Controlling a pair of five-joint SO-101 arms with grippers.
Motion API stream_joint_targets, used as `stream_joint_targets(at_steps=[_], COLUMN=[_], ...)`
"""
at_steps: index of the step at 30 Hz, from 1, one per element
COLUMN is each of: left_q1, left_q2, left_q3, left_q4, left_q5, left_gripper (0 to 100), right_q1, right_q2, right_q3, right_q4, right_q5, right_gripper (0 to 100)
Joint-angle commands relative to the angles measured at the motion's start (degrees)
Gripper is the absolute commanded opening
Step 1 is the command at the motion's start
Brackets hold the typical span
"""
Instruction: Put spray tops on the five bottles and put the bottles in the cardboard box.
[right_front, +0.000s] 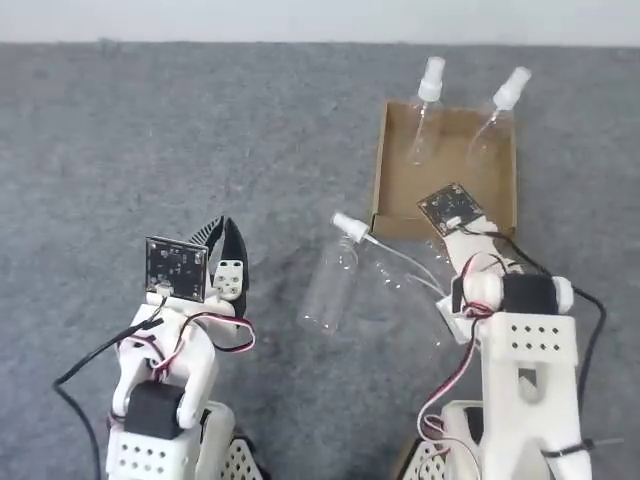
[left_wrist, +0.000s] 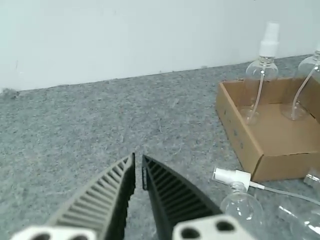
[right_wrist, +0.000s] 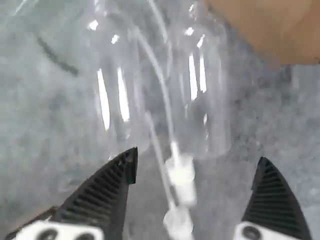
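Two clear bottles with white spray tops (right_front: 425, 110) (right_front: 497, 118) stand in the cardboard box (right_front: 455, 168), also seen in the left wrist view (left_wrist: 262, 70). Another clear bottle (right_front: 333, 280) lies on the carpet left of the box, with a white spray head (right_front: 349, 225) at its neck. My right gripper (right_wrist: 196, 161) is open low over the carpet. A loose white spray top (right_wrist: 180, 175) with its thin tube lies between the fingers, in front of two lying clear bottles (right_wrist: 112, 90) (right_wrist: 207, 85). My left gripper (right_front: 226, 245) (left_wrist: 138, 172) is shut and holds nothing.
Grey carpet (right_front: 150, 130) covers the table, with open room at the left and back. A pale wall (left_wrist: 125, 35) rises behind it. My right arm's wrist (right_front: 452, 210) hangs over the box's near edge. The box corner (right_wrist: 260, 25) shows beyond the lying bottles.
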Motion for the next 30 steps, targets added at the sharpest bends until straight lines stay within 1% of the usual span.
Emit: stream_joint_targets(at_steps=[1, 10, 15, 17, 21, 26, 28, 30], left_q1=[-0.2, -0.2, -0.2, -0.2, -0.2, -0.2, -0.2, -0.2], left_q2=[-0.7, -0.7, -0.7, -0.7, -0.7, -0.7, -0.7, -0.7], left_q3=[-0.3, -0.3, -0.3, -0.3, -0.3, -0.3, -0.3, -0.3], left_q4=[-1.6, -1.5, -1.5, -1.5, -1.5, -1.4, -1.4, -1.4], left_q5=[-0.1, -0.1, -0.1, -0.1, -0.1, -0.1, -0.1, -0.1], left_gripper=[1, 1, 1, 1, 1, 1, 1, 1], right_q1=[-1.5, -0.4, -0.3, 0.8, 6.4, 14.3, 17.7, 22.4], right_q2=[1.8, 19.1, 23.7, 25.1, 26.9, 28.8, 28.7, 28.4], right_q3=[0.6, 0.8, 0.8, 0.8, 0.8, 0.9, 0.9, 0.9], right_q4=[-8.2, -23.3, -26.9, -27.9, -29.7, -31.6, -31.6, -31.2], right_q5=[0.9, 1.2, 1.2, 1.2, 1.4, 6.2, 7.7, 10.6], right_gripper=[29.6, 29.7, 29.6, 29.6, 28.1, 11.3, 7.8, 8.0])
